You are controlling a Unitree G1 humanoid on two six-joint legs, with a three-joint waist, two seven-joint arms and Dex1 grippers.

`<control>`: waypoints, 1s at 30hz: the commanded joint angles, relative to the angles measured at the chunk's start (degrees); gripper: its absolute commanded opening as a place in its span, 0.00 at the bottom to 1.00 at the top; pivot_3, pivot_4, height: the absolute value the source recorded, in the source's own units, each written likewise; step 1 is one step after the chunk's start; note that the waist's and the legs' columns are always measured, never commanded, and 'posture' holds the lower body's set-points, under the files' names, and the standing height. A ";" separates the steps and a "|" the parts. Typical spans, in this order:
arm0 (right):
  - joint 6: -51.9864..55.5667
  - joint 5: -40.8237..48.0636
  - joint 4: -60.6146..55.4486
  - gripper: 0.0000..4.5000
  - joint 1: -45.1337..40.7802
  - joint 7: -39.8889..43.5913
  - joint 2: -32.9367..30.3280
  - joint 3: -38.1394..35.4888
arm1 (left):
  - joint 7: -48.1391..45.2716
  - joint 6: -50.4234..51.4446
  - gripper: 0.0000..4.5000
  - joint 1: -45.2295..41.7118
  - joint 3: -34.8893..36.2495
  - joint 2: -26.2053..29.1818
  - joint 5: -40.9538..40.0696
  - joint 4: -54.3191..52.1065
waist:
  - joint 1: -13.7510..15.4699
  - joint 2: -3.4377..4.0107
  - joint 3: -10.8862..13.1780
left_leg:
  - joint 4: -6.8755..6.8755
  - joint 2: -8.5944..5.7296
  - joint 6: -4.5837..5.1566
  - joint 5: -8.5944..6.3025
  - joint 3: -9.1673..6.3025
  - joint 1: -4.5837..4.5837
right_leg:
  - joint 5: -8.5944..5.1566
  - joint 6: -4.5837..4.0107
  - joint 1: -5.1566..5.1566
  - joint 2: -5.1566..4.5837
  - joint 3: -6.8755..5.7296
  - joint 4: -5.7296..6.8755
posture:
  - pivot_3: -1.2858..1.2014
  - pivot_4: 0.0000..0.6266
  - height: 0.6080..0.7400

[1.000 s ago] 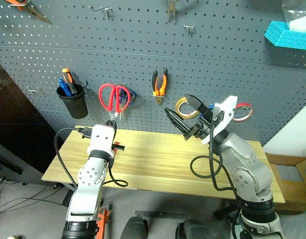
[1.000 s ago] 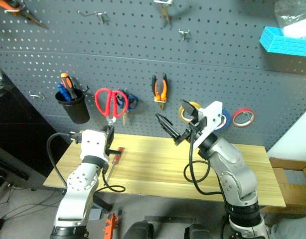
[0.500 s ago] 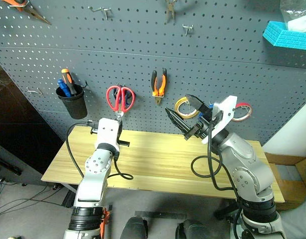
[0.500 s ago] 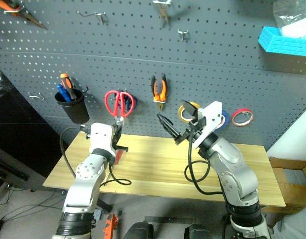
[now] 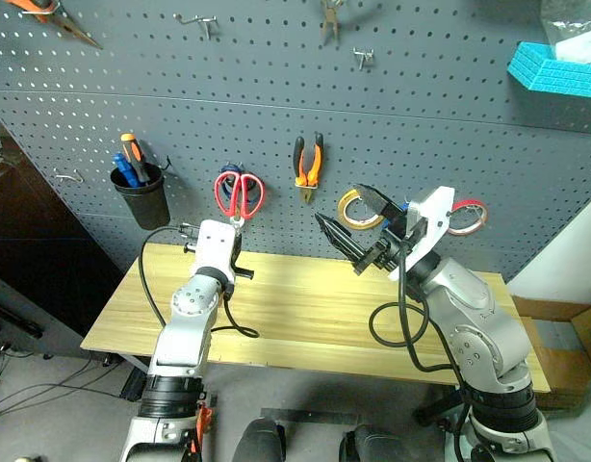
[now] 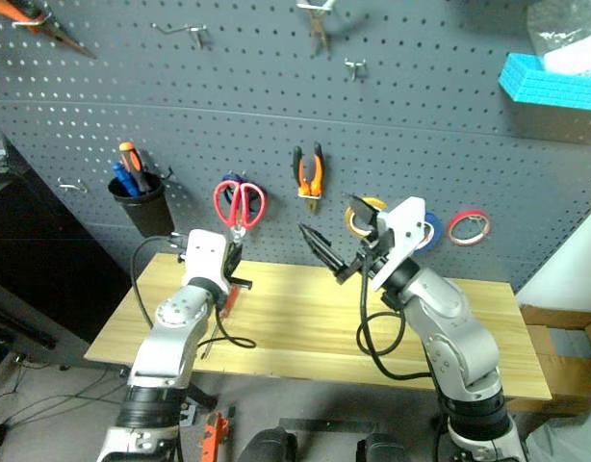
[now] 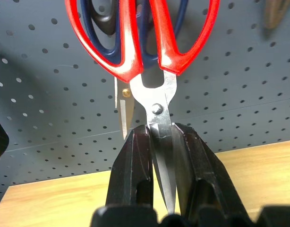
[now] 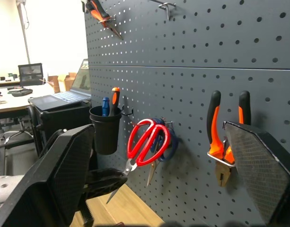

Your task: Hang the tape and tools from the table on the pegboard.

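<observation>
While the left gripper [image 7: 161, 142] stays clamped on the blades of the red scissors [image 5: 239, 195], their handles sit against the pegboard [image 5: 276, 106] left of centre in the head views, over the blue scissors [image 7: 107, 28]. Right of them hang the orange pliers [image 5: 308, 166], then the yellow roll [image 5: 352, 209] and red roll [image 5: 469, 218]. At centre right, the right gripper [image 5: 346, 228] hovers above the table [image 5: 305, 318], its fingers spread wide and holding nothing. A black cup [image 5: 141, 192] hangs at left.
</observation>
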 commanded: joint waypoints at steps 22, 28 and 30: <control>6.69 -2.01 -3.19 1.00 1.01 3.79 -3.92 12.21 | -1.25 12.65 0.96 14.02 3.94 4.99 -0.21 -9.53 | -1.19 0.21 3.61 | -0.14 0.12 0.10 -0.07 0.03 0.32 | -0.23 -0.61 0.09 -0.12 0.06 0.08 | 0.57 0.34 1.00; 3.85 -9.71 3.43 1.00 -4.46 8.55 -5.18 20.49 | -5.87 11.29 0.96 5.34 5.70 12.04 -1.66 4.07 | -0.70 0.34 7.41 | -0.10 0.02 0.13 -0.04 -0.18 0.18 | -0.26 -0.58 0.07 -0.16 -0.07 -0.03 | 0.58 0.51 1.00; 3.61 -10.57 4.95 1.00 -5.18 9.15 -4.96 20.36 | -6.81 9.32 0.96 1.84 5.72 13.85 -1.60 9.20 | -0.14 0.23 8.94 | -0.10 -0.03 0.14 -0.05 -0.16 -0.06 | -0.12 -0.19 -0.06 -0.23 -0.08 -0.08 | 0.58 0.55 1.00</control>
